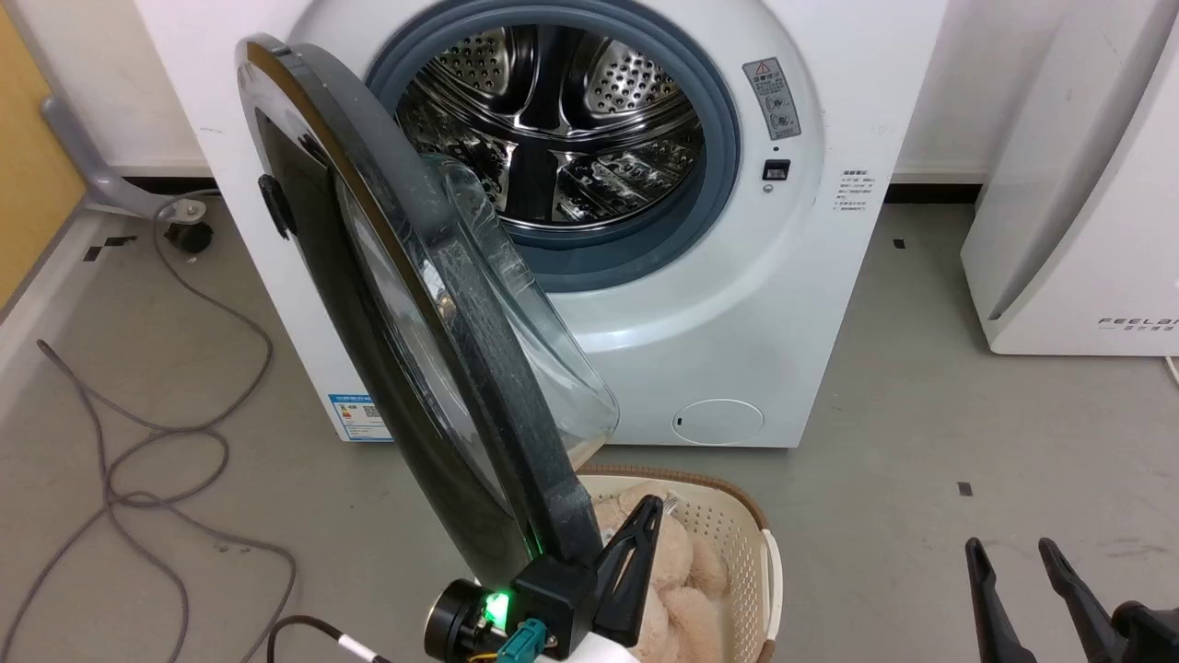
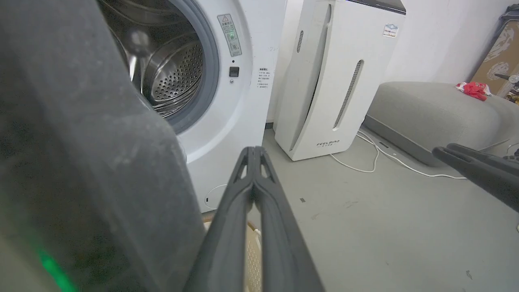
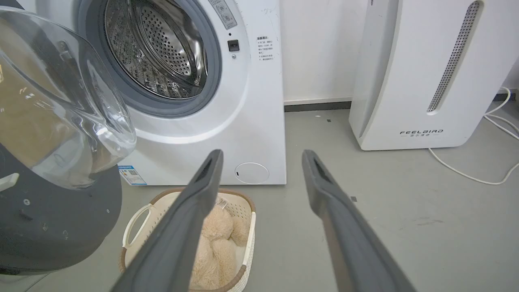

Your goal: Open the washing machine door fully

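Note:
The white washing machine point(image 1: 811, 276) stands ahead with its steel drum point(image 1: 553, 120) exposed. The washing machine door point(image 1: 497, 387), black with a bulging glass bowl point(image 1: 543, 322), is swung out on its left hinge, its free edge pointing at me. My left gripper point(image 1: 652, 505) is shut with nothing between its fingers and lies close along the inner side of the door's free edge; in the left wrist view the gripper point(image 2: 253, 151) sits right beside the dark door point(image 2: 81, 142). My right gripper point(image 1: 1009, 545) hangs open at the lower right, apart from the door point(image 3: 52, 227).
A cream laundry basket point(image 1: 737, 525) with a beige plush item sits on the floor under the door's edge. A white slanted appliance point(image 1: 1087, 230) stands right of the washer. Grey cables point(image 1: 166, 442) trail on the left floor. A grey cushion point(image 2: 438, 109) lies far right.

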You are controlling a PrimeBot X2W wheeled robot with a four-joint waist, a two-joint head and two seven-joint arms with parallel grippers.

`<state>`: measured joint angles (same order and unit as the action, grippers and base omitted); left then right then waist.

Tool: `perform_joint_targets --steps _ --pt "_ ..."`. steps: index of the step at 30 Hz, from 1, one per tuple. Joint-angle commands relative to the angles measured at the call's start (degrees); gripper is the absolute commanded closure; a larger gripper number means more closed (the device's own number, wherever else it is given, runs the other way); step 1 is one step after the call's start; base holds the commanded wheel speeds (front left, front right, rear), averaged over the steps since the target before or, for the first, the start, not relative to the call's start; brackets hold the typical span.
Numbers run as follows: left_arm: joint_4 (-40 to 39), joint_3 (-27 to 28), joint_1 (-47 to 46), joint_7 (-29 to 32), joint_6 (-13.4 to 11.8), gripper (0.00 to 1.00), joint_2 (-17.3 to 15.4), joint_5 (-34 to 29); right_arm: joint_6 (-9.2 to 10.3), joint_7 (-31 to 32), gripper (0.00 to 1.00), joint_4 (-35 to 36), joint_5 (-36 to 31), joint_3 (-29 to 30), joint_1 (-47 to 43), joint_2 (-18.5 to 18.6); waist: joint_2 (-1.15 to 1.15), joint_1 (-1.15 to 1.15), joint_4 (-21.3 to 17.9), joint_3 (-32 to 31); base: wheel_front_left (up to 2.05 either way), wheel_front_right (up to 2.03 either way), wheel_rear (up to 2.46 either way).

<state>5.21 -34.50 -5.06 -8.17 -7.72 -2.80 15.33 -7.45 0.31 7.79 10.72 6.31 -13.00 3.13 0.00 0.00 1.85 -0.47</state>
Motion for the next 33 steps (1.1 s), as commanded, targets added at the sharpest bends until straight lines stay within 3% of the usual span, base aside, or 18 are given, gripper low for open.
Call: perform_joint_targets --steps 1,15,33 --pt "0.1 0.2 -0.9 -0.4 -0.3 1.0 -0.1 0.2 -0.03 -0.3 0.0 -0.2 0.2 0.1 -0.4 -0.2 0.0 0.0 0.1 0.0 0.0 0.0 0.0" --pt "-6.3 0.6 4.2 2.1 -3.1 1.0 -4.4 -0.4 -0.03 -1.4 0.0 -0.8 0.5 -0.2 -0.5 -0.2 0.0 0.0 5.1 -0.4 0.0 0.0 0.0" --pt "-15.7 4.4 10.1 3.6 -8.9 1.0 -7.7 0.0 -0.03 -1.3 0.0 -0.3 0.1 0.7 0.1 -0.2 0.0 0.0 17.0 0.2 0.0 0.0 0.0"
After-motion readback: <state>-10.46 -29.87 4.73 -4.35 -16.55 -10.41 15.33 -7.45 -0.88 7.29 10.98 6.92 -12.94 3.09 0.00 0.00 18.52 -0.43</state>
